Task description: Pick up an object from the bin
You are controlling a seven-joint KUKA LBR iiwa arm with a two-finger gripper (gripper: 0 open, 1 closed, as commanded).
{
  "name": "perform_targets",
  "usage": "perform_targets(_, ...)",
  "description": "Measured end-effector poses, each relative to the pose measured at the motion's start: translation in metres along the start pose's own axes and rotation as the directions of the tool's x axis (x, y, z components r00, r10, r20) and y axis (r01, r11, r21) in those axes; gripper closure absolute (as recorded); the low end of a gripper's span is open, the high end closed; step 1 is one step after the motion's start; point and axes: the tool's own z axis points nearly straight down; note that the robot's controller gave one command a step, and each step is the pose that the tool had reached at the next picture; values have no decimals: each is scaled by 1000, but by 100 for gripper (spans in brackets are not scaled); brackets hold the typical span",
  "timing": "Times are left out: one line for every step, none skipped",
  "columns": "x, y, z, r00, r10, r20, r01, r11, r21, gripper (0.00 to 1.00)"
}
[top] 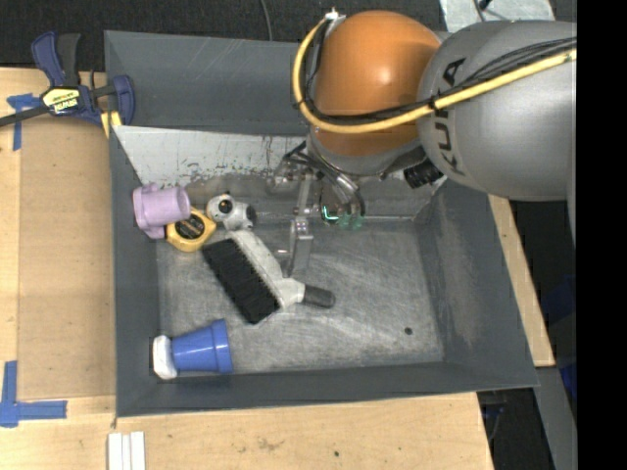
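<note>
1. Few things lie in the bin (392,292); the gripper (300,248), clenched or released I cannot tell, hangs over a white-handled tool (271,265) mid-bin.
2. Its black bristles may snag.

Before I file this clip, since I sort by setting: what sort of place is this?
Probably a robotics lab's grasping test station: a grey metal bin holds unrelated loose things, such as a lilac plastic cup and a blue plastic cup, and a robot arm's gripper hangs over it.
</note>
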Motion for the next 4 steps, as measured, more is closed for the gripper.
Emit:
perform_targets(-2,-1,-4,1000,2,8,-2,1000,-1,0)
perform_targets(10,24,45,998,-56,14,56,998,0,0)
perform_targets(20,40,81,976,-218,6,218,976,1,0)
perform_targets(59,57,99,986,-167,7,167,986,1,0)
